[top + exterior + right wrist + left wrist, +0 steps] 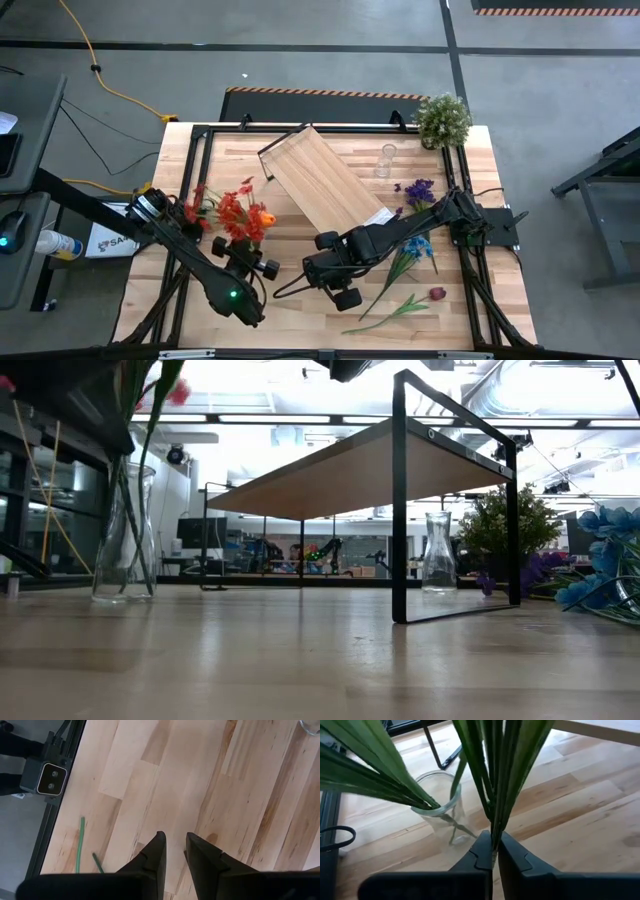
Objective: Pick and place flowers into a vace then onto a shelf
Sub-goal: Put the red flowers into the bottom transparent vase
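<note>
— Biggest first: table (480,160) of pale planks, black-framed. On it, tilted across the middle, the shelf (325,180), a light-wood board on a black frame, white strip at the short end nearer the right arm. Seen from the low view standing on its legs, board raised above the tabletop.

— And the arms?

— Left arm reaching in from the table's left edge; right arm stretched from the right edge toward the centre, just beside the shelf's white end.

— Flowers?

— Split into two lots. Red and orange blooms (240,212) bunched at the left, stems down in a clear vase (439,810), standing upright on the table. Blue flowers (412,250), purple ones (418,190) and a dark red one (436,294) lying flat on the right side, near the right arm. Bushy potted plant (442,118) at the far right corner, a second glass vase (386,160) just beside the shelf, empty.

— Left gripper?

— left gripper (495,851) pinched tight on a bundle of green stems (492,780), just beside the vase's mouth, not inside it.

— Right gripper?

— right gripper (174,847) above bare wood, fingers a narrow gap apart, nothing between them. Two loose stem ends (80,845) on the table nearby, untouched.
</note>
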Motion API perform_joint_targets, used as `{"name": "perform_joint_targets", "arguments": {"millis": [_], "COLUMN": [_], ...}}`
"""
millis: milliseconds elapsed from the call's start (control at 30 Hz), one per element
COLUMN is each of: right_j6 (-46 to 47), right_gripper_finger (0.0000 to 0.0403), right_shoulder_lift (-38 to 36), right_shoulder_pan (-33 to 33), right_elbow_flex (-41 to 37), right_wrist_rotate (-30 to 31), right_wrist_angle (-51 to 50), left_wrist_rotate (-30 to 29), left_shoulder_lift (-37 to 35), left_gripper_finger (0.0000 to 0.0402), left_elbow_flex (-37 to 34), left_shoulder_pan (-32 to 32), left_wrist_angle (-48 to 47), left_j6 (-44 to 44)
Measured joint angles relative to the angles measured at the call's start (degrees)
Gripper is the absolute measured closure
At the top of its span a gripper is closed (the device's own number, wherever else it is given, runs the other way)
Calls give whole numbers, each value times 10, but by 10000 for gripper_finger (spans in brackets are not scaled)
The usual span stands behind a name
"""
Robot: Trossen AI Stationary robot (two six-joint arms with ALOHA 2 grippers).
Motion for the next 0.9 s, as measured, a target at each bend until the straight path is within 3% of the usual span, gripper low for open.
{"name": "perform_joint_targets", "arguments": {"millis": [900], "right_j6": [0], "right_gripper_finger": [336], "right_shoulder_lift": [0], "right_shoulder_pan": [-1], "right_elbow_flex": [0], "right_wrist_rotate": [0], "right_wrist_angle": [8], "left_wrist_rotate": [-62], "left_shoulder_lift": [-136], "left_gripper_finger": [359], "left_elbow_flex": [12], "left_shoulder_pan": [0], "left_wrist_angle": [0], "left_j6": [99]}}
